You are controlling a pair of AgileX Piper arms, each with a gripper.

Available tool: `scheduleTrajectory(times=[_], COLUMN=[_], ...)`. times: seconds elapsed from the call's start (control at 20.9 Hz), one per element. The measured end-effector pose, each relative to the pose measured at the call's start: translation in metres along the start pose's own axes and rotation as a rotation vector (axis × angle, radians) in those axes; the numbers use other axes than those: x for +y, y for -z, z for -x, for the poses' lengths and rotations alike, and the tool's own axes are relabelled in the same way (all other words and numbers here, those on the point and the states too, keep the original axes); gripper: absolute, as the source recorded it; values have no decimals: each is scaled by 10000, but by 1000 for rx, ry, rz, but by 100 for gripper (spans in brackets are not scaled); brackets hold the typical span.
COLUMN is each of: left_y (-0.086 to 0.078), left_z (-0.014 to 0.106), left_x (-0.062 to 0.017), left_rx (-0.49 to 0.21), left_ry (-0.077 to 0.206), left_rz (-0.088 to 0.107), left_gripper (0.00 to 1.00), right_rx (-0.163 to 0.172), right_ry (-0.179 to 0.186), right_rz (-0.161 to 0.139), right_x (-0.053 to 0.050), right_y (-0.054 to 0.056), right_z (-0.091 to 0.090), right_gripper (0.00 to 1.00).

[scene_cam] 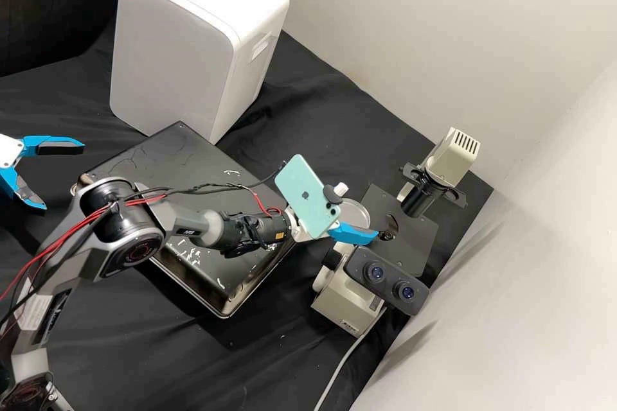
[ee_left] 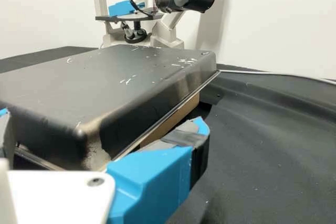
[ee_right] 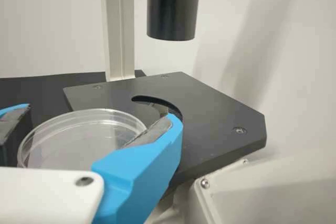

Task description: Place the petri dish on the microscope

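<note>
At the left edge of the microscope (scene_cam: 350, 308) stage (scene_cam: 405, 231), the right gripper (scene_cam: 348, 221) holds the dish (ee_right: 73, 140) between its two fingers, with the jaws closed on the rim from both sides. In the right wrist view the dish is partly above the edge of the stage. I cannot tell if it touches the plate.

I judge the task to be more than half done: the dish is picked up and brought to the microscope. What is left is to carry it a little to the right, over the hole (ee_right: 157, 104) under the dark lens tube (ee_right: 173, 3), then to put it down and let it go.

The dish is round, so it has no long axis. It lies level, its flat face pointing up and not tilted.

The left gripper (scene_cam: 61, 176) is far to the left, near the black tray (scene_cam: 186, 160). Its jaws are wide apart and hold nothing.
</note>
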Motion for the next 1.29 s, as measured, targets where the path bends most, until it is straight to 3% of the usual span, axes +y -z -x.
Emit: scheduleTrajectory(times=[0.14,0.53,0.81,1.15,1.29], left_y=[0,6,-3,-17,-21], left_z=[0,-6,-8,-12,-13], left_x=[0,-17,-18,-21,-22], left_rx=[0,1,-3,-11,-14], left_ry=[0,9,10,11,12], left_rz=[0,-8,-10,-11,-12], left_gripper=[100,100,100,100,100], right_rx=[-6,-65,-97,-142,-152], right_ry=[1,-31,-28,-64,-79], right_rz=[18,26,13,2,22], right_x=[-2,28,6,48,56], right_y=[-20,-65,-94,-196,-212], right_z=[-81,-355,-435,-553,-592], right_gripper=[0,0,0,0,0])
